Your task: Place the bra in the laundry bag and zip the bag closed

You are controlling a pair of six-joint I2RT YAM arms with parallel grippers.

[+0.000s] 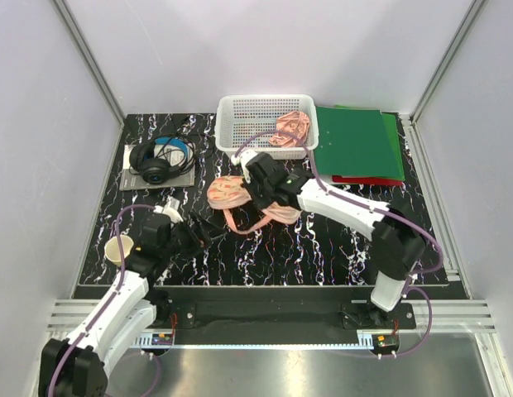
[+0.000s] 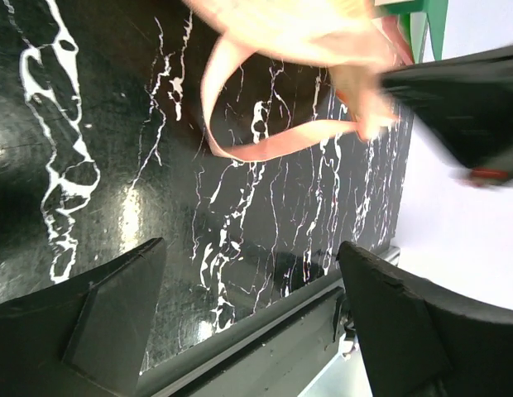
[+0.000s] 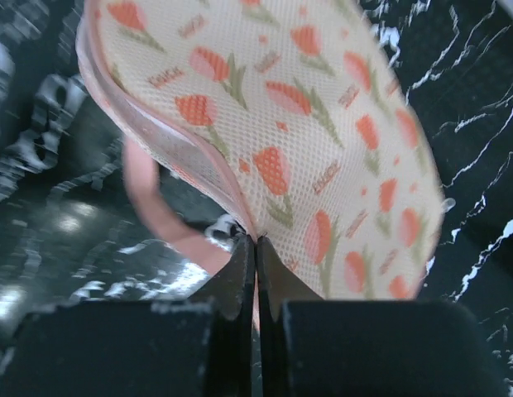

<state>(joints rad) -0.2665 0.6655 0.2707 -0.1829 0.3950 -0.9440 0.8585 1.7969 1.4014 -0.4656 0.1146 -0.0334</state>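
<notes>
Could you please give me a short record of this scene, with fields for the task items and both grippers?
bra: lying in the white basket, not in the bag
laundry bag: mid-table, in front of the basket, its edge pinched
right gripper: shut on the laundry bag's edge
left gripper: open, empty, over the table, beside the bag
other items: headphones, green folders, paper cup

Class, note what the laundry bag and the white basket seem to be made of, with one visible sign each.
Laundry bag: soft matte mesh fabric, likely synthetic; fine weave shows under the tulip print. White basket: probably rigid plastic; moulded grid of holes.
</notes>
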